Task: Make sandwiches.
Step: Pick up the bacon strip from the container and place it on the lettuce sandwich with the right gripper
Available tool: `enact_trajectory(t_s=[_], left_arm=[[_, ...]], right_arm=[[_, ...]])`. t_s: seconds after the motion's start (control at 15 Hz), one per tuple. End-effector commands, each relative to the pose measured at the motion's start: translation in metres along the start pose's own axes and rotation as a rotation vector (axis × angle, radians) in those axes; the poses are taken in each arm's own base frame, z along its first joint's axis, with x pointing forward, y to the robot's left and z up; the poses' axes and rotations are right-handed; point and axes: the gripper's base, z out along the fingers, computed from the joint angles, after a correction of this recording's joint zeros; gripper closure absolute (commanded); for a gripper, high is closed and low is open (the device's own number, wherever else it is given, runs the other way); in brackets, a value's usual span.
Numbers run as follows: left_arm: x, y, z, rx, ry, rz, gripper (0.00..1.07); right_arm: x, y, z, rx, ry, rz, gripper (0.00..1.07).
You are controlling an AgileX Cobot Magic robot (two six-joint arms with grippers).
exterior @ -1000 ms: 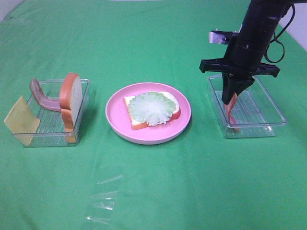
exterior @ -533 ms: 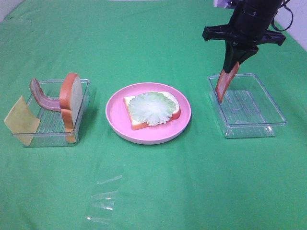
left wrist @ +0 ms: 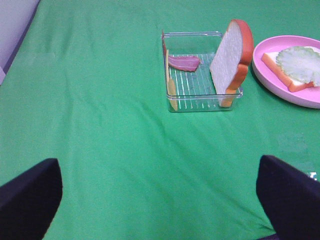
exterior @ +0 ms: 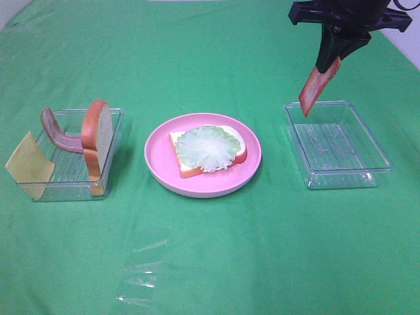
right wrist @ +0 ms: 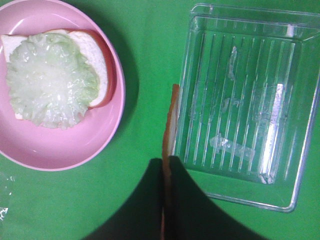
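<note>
A bread slice (exterior: 239, 152) topped with pale green lettuce (exterior: 205, 147) lies on the pink plate (exterior: 157, 157); both show in the right wrist view, lettuce (right wrist: 50, 85) on plate (right wrist: 60, 155). My right gripper (exterior: 333, 60) is shut on a bacon strip (exterior: 317, 88), hanging high above the left edge of the right clear tray (exterior: 380, 157); the strip shows edge-on (right wrist: 170, 125) in the right wrist view. The left tray (exterior: 72, 190) holds an upright bread slice (exterior: 97, 134), a bacon strip (exterior: 59, 134) and a cheese square (exterior: 29, 165). My left gripper's fingertips (left wrist: 30, 192) stand wide apart, empty.
The right tray (right wrist: 250, 100) holds nothing but scraps of clear film. A piece of crumpled clear film (exterior: 141, 272) lies on the green cloth in front. The left wrist view shows the left tray (left wrist: 200, 102) and the plate to the right of it.
My right gripper has lifted the bacon strip out of the right tray, up and slightly back. Nothing else has moved.
</note>
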Motion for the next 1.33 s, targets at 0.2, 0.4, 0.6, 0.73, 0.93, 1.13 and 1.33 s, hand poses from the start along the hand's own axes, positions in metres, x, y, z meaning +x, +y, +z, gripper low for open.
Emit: enact_trajectory(t_s=[0.2,0.4,0.6,0.73,0.93,1.13,1.33], left_arm=[[0.000,-0.001,0.000,0.006,-0.002,-0.004,0.09],[0.000,-0.001,0.000,0.006,-0.002,-0.004,0.09],[0.000,-0.001,0.000,0.006,-0.002,-0.004,0.09],[0.000,-0.001,0.000,0.006,-0.002,-0.004,0.09],[0.000,-0.001,0.000,0.006,-0.002,-0.004,0.09],[0.000,-0.001,0.000,0.006,-0.002,-0.004,0.09],[0.000,-0.001,0.000,0.006,-0.002,-0.004,0.09]], right_arm=[[0.010,0.032,-0.002,-0.023,0.074,-0.084,1.05],[0.009,0.076,0.002,-0.062,-0.016,-0.178,1.05],[0.010,0.115,0.003,-0.106,-0.112,-0.258,1.05],[0.012,0.152,0.009,-0.176,-0.203,-0.311,1.05],[0.009,0.170,0.024,-0.269,-0.216,-0.314,1.05],[0.004,0.175,0.048,-0.324,-0.203,-0.301,1.05],[0.000,0.172,0.082,-0.278,-0.153,-0.308,1.05]])
